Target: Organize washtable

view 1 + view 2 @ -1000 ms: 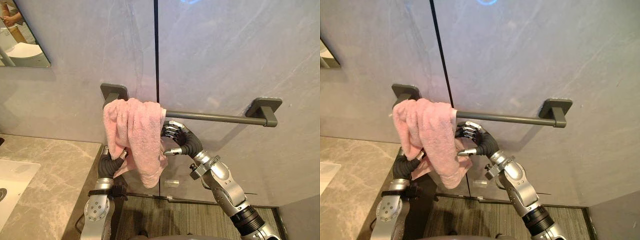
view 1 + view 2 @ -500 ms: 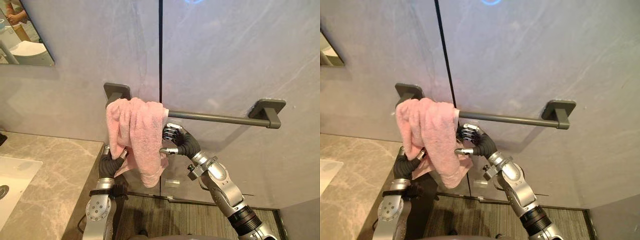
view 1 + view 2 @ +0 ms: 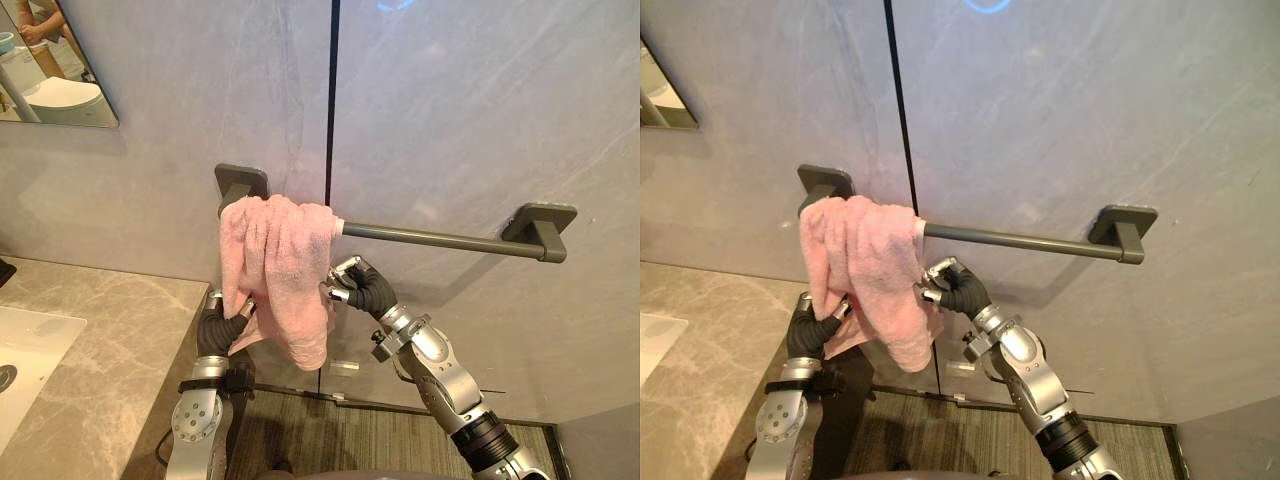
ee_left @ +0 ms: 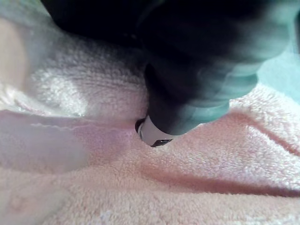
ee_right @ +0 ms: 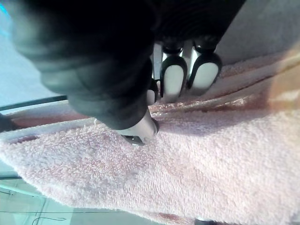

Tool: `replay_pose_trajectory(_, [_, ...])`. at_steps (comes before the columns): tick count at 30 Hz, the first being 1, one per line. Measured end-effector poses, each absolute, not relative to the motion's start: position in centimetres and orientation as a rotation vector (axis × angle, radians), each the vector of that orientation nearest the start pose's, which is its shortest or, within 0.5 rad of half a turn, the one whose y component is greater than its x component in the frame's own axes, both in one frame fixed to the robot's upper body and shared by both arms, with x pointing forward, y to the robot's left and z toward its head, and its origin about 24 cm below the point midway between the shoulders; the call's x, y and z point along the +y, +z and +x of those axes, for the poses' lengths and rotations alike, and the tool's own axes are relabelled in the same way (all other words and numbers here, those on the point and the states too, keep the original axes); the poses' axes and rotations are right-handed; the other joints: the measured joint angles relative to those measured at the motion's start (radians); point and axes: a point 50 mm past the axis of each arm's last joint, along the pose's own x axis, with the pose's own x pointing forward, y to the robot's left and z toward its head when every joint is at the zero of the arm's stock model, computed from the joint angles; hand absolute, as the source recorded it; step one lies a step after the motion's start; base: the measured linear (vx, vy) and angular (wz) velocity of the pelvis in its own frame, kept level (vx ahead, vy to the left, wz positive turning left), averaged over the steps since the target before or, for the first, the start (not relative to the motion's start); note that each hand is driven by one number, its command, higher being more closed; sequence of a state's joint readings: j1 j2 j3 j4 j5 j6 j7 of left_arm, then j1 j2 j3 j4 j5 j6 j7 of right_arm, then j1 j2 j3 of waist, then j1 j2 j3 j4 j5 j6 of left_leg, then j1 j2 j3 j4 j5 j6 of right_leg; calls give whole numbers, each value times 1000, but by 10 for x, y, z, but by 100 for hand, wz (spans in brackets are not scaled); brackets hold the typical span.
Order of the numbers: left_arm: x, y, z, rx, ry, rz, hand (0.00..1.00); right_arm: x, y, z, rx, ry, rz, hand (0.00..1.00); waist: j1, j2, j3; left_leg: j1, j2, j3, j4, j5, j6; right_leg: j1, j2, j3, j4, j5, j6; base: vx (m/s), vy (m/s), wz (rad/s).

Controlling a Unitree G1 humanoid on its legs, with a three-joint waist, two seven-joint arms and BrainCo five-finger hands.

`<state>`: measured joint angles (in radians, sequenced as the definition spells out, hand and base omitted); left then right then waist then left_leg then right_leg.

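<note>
Pink towel [image 3: 275, 262] bunched over grey rail [image 3: 440, 238]; left hand [image 3: 220, 328] grips lower edge, right hand [image 3: 362, 288] pinches side edge.

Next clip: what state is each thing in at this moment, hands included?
pink towel, bunched over the bar's left end, hanging unevenly.
towel bar, wall-mounted, bare to the right of the towel.
left hand, against the towel's lower left part, grip hidden by cloth.
right hand, curled, pinching the towel's right edge.
</note>
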<state>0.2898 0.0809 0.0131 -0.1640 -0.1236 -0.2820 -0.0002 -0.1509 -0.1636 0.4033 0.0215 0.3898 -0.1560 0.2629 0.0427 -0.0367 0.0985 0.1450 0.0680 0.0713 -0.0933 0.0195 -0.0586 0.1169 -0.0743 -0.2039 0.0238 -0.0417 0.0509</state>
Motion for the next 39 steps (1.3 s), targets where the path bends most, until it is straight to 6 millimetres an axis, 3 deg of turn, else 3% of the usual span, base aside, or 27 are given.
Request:
replay_pose_trajectory(6, [183, 47, 193, -169, 87, -23, 100, -67, 75, 254, -185, 682, 195, 100, 0, 0, 0, 0, 0, -1, 0, 0, 0, 0, 0, -1, 0, 0, 0, 0, 0, 0])
replay_pose_trajectory(7, [184, 47, 193, -170, 88, -22, 100, -67, 75, 254, -185, 682, 194, 0, 0, 0, 0, 0, 0, -1, 0, 0, 0, 0, 0, -1, 0, 0, 0, 0, 0, 0])
replay_pose_trajectory(20, [192, 47, 192, -173, 121, -12, 100, -70, 78, 255, -204, 672, 154, 0, -1, 1, 0, -1, 0, 0, 0, 0, 0, 0, 0, 0, 0, 0, 0, 0, 0, 0])
replay_pose_trajectory(30, [200, 48, 190, -173, 155, 2, 100, -110, 81, 243, -240, 561, 111, 0, -4, 3, 2, -8, 0, -1, 0, 0, 0, 0, 0, 0, 0, 0, 0, 0, 0, 0])
replay_pose_trajectory(39, [202, 48, 190, -173, 161, 5, 100, -123, 85, 240, -261, 530, 82, 0, -5, 5, 6, -8, 1, 0, 0, -1, 0, 0, 0, 1, 0, 0, 1, 0, 0, 0])
